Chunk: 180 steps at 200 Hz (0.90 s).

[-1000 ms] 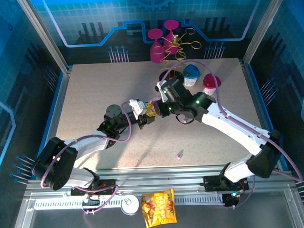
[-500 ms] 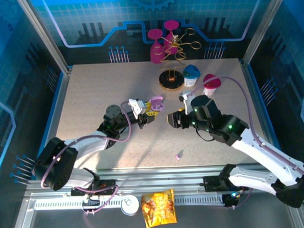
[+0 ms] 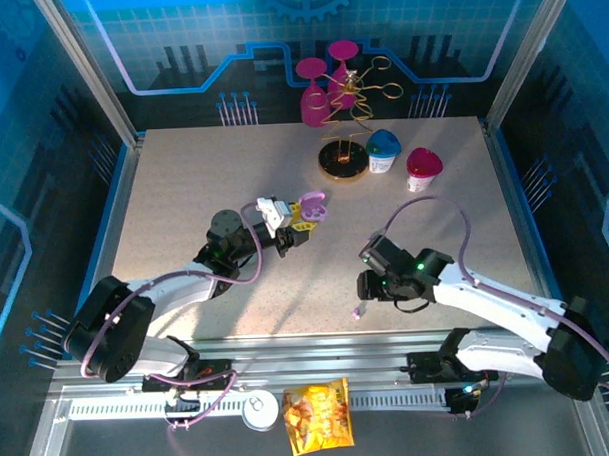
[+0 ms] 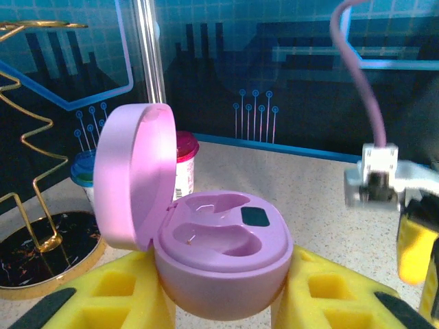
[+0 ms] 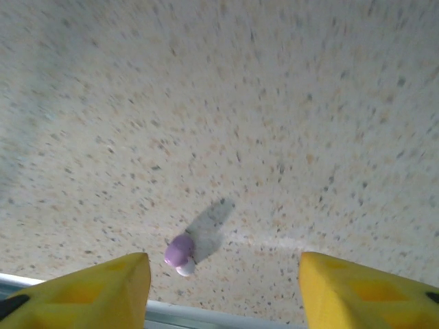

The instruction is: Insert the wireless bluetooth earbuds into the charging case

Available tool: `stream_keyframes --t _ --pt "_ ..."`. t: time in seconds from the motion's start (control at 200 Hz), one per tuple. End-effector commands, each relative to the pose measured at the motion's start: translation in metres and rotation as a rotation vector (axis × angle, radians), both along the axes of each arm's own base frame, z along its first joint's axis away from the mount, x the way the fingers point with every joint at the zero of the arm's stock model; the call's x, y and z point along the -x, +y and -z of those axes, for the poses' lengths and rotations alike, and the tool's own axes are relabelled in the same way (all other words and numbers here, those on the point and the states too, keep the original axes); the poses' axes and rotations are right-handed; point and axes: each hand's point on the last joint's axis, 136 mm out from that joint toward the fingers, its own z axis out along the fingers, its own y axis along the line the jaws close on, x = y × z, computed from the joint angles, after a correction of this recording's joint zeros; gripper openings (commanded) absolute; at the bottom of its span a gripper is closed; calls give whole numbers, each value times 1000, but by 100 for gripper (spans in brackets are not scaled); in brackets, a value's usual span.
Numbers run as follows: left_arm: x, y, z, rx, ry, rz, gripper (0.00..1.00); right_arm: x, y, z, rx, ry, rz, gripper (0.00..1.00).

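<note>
Swinging back from the case (image 4: 219, 250), the right gripper (image 5: 224, 277) has come down over the lilac earbud (image 5: 180, 253), which lies on the table (image 5: 288, 103) close to the near rail (image 3: 319, 345). Its yellow jaws stand apart, and the earbud sits untouched just ahead of one of them. Further back, the left gripper (image 3: 304, 224) is clamped on the lilac case, its lid tipped open.

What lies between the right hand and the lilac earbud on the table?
Only bare speckled table. The right wrist view shows it: the lilac earbud lies just ahead of the open right hand.
</note>
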Motion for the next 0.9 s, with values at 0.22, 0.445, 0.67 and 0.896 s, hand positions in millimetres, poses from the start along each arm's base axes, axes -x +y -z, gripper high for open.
stream_keyframes --t 0.22,0.445,0.67,0.896 --pt "5 7 -8 7 -54 -18 21 24 32 40 -48 163 55 40" --pt "7 8 -5 6 -51 -18 21 30 44 56 -33 212 37 31" --pt "9 11 -6 4 -60 -24 21 33 44 65 -6 242 32 27" --pt "11 12 -6 4 -61 -24 21 31 43 70 23 245 27 25"
